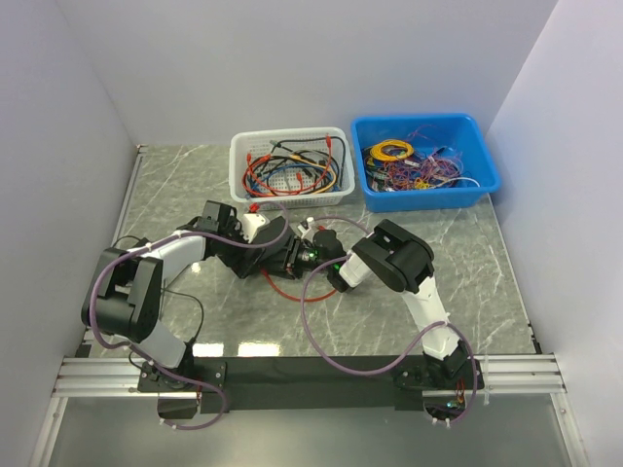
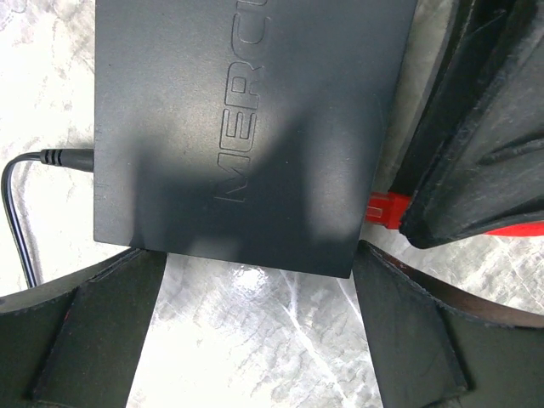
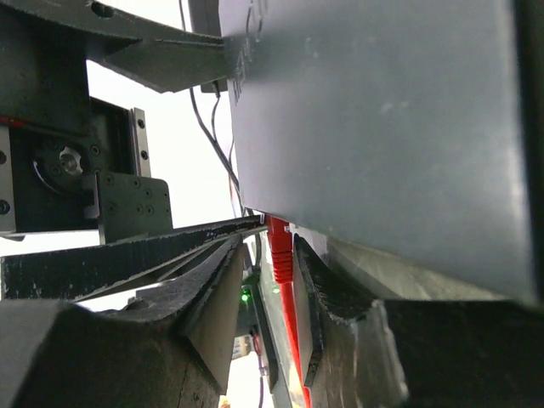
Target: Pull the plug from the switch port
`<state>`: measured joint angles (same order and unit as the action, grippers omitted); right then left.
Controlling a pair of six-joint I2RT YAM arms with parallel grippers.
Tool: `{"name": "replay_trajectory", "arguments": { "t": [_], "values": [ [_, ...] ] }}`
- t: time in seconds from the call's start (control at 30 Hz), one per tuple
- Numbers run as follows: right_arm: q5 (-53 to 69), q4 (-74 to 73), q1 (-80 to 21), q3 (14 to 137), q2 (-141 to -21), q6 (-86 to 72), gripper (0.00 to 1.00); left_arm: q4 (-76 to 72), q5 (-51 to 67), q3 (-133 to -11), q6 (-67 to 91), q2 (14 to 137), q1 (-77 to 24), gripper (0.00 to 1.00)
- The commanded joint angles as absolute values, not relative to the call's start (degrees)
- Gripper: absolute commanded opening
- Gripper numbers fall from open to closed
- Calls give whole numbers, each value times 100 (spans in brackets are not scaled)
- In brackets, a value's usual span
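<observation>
The switch (image 2: 255, 127) is a flat matte-black box lying on the marble table. A red plug (image 2: 382, 208) sits in a port on its right edge. My left gripper (image 2: 259, 276) is open wide, and its fingertips (image 2: 102, 323) flank the switch's near edge. My right gripper (image 3: 270, 242) is open around the red plug (image 3: 279, 255): the plug lies against one finger, with a gap to the other. In the top view both grippers, left (image 1: 280, 255) and right (image 1: 316, 259), meet at mid-table and cover the switch. The red cable (image 1: 282, 289) loops out toward the front.
A black power cord (image 2: 47, 157) enters the switch's left edge. At the back stand a white mesh basket (image 1: 238, 180) and a blue bin (image 1: 487, 177), both holding tangled cables. White walls close in the table on three sides.
</observation>
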<state>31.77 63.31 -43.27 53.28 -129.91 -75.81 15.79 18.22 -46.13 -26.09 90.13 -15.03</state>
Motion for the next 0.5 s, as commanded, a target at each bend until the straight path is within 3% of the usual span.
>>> {"name": "replay_trajectory", "arguments": {
  "t": [0.0, 0.1, 0.23, 0.3, 0.47],
  "values": [
    [2373, 5748, -4377, 5502, -13386, -7295, 37, 1767, 2197, -4605, -2637, 9167, -1512, 97],
    [2347, 5547, -4377, 5607, -13403, -7242, 34, 1758, 2197, -4614, -2628, 9185, -1512, 97],
    [2347, 5510, -4386, 5669, -13491, -7295, 7, 1767, 2224, -4614, -2628, 9193, -1512, 97],
    [2338, 5546, -4386, 5634, -13491, -7304, 0, 1758, 2241, -4614, -2628, 9167, -1512, 97],
    [2311, 5484, -4386, 5564, -13395, -7207, 0, 1697, 2145, -4641, -2584, 9184, -1503, 98]
  ]
}}
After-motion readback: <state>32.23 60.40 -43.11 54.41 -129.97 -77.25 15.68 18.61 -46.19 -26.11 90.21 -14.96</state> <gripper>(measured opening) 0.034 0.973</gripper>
